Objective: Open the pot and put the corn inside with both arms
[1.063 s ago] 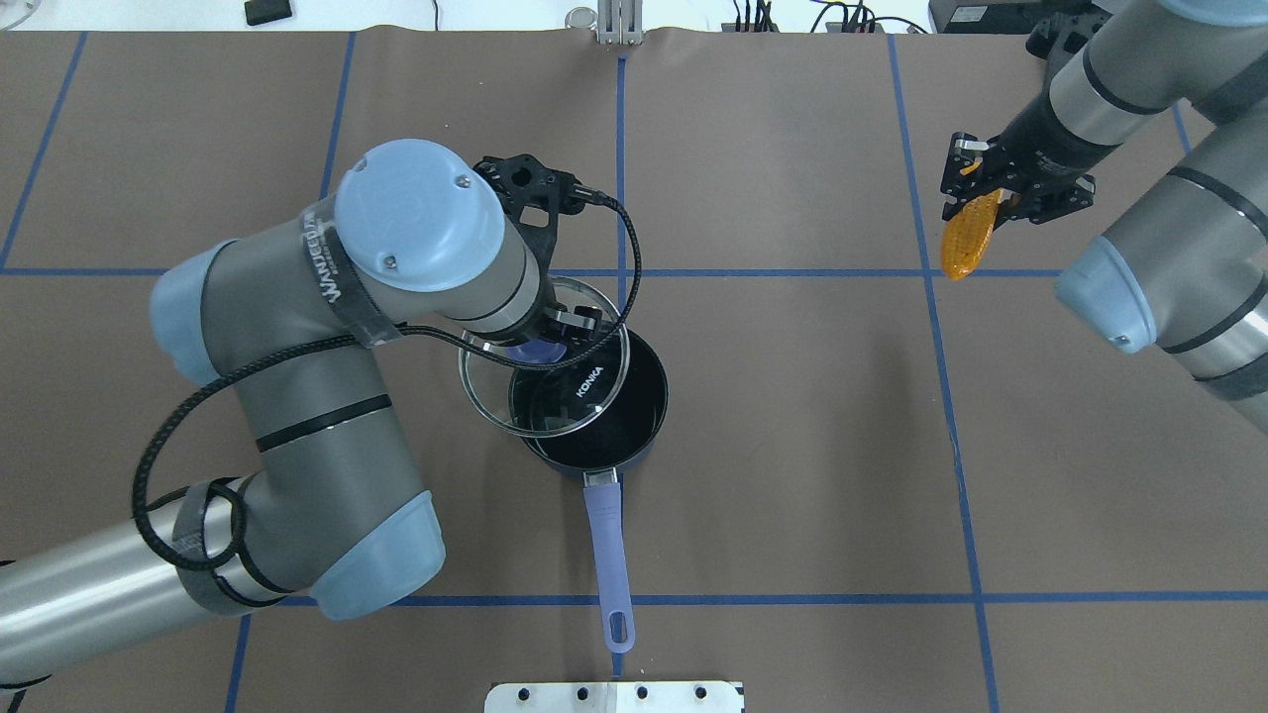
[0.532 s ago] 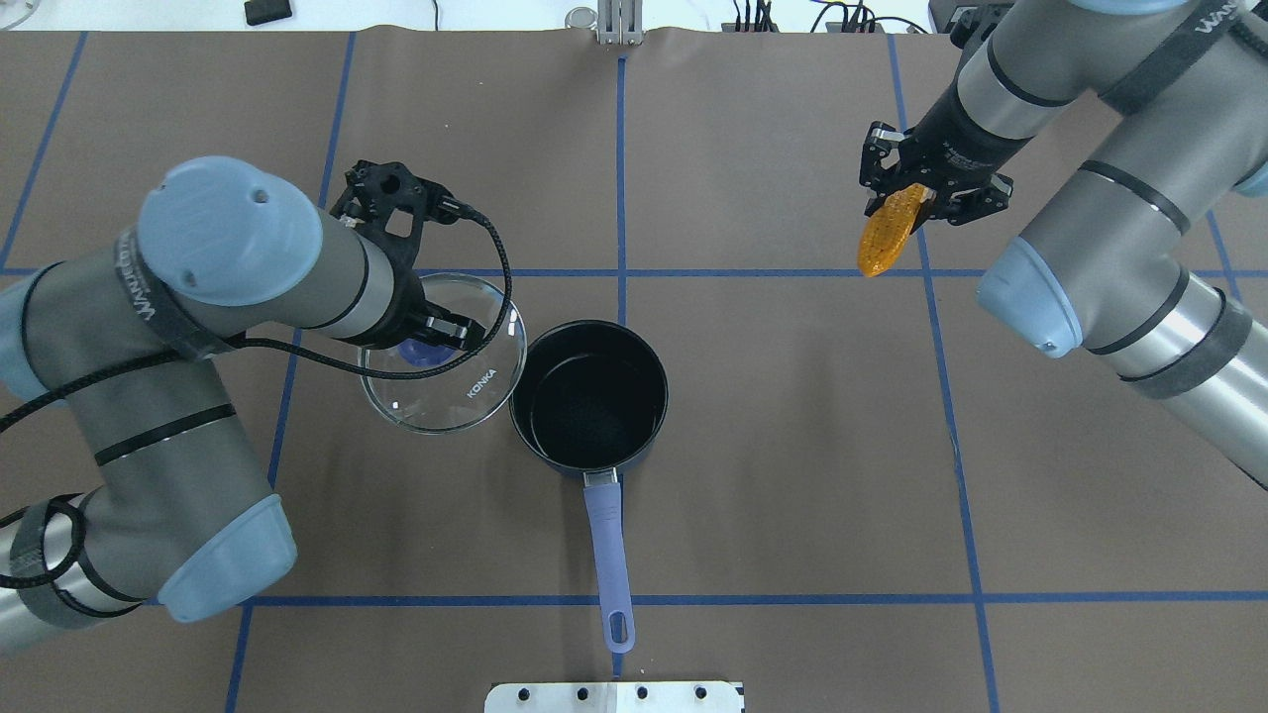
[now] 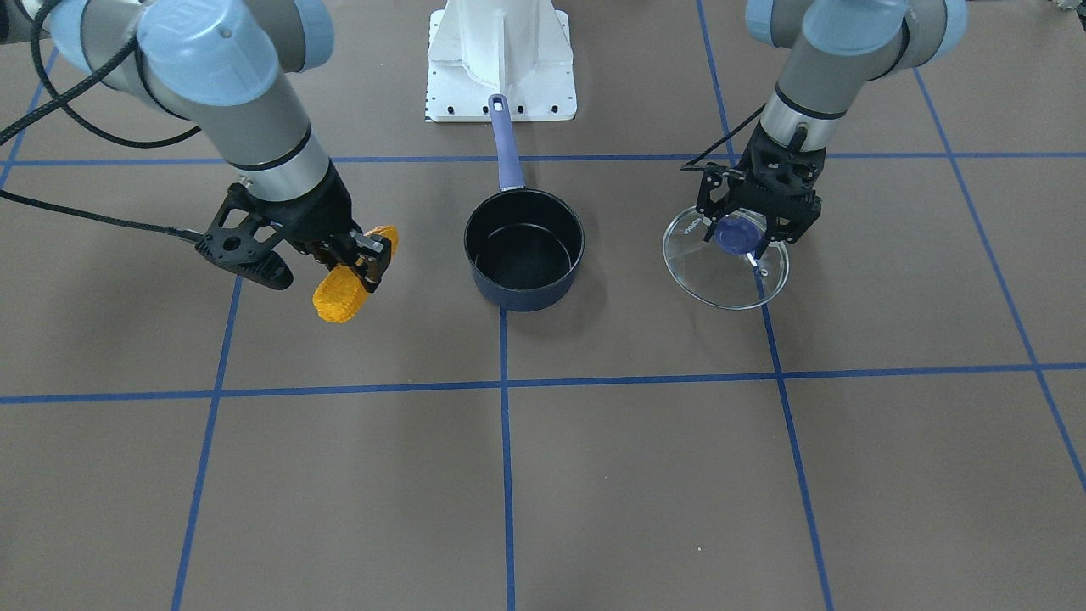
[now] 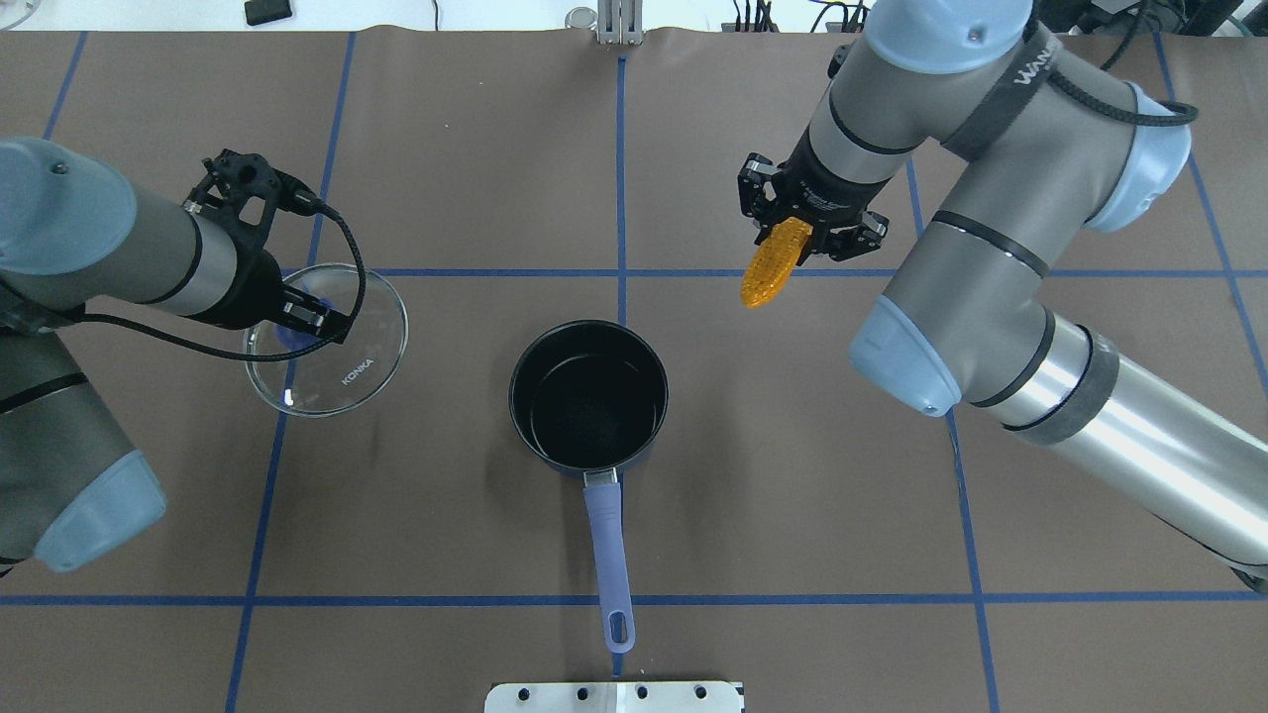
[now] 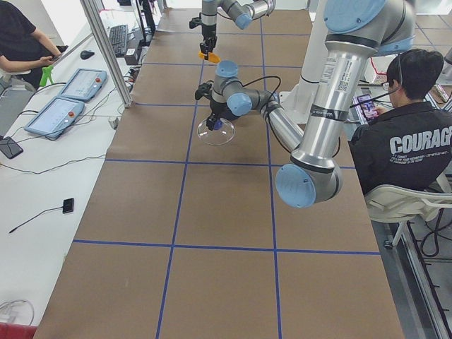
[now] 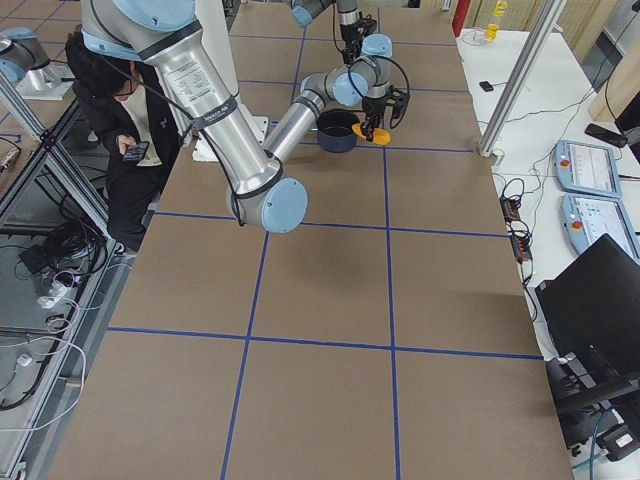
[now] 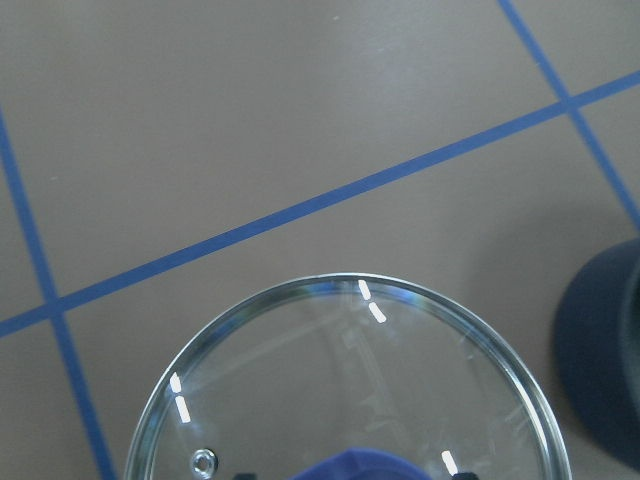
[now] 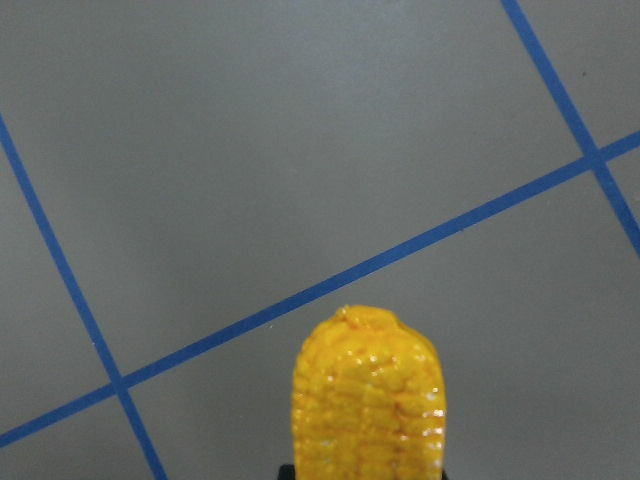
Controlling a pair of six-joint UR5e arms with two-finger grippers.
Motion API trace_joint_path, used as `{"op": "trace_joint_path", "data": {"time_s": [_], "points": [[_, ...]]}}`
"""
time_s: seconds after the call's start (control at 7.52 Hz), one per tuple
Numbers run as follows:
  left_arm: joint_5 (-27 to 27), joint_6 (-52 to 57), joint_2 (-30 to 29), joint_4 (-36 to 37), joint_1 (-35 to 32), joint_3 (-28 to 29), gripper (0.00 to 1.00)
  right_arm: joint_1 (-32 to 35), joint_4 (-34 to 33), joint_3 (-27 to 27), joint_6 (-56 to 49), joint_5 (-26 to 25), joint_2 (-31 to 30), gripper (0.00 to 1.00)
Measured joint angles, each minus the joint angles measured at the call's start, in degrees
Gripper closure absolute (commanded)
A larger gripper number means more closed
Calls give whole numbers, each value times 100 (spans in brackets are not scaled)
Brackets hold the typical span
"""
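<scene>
The dark blue pot (image 4: 588,396) stands open and empty at the table's middle, its handle (image 4: 609,555) toward the robot; it also shows in the front view (image 3: 524,248). My left gripper (image 4: 302,322) is shut on the blue knob of the round glass lid (image 4: 332,347) and holds it left of the pot, above the table (image 3: 726,259). My right gripper (image 4: 797,230) is shut on the orange-yellow corn (image 4: 771,265), held in the air to the pot's far right. In the front view the corn (image 3: 344,288) hangs from that gripper (image 3: 361,255). The right wrist view shows the corn's tip (image 8: 368,395).
The brown table cover has blue tape lines (image 4: 621,178). The robot's white base plate (image 4: 614,697) lies at the near edge. Operators sit beside the table in the side views (image 5: 402,134). The pot's edge shows in the left wrist view (image 7: 605,360).
My left arm carried the lid off the pot and further left. My right arm brought the corn leftward, closer to the pot.
</scene>
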Motion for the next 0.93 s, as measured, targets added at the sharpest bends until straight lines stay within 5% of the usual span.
{"op": "trace_joint_path", "data": {"time_s": [0.53,0.93], "points": [[-774,730,886,-1796,-736,916,40,-777,-176,-693,881,-670,1040,56],[-1090,1055,1414,-2278,-1040,1042,40,-1325,-158,-842,1212,-1102,1246,56]]}}
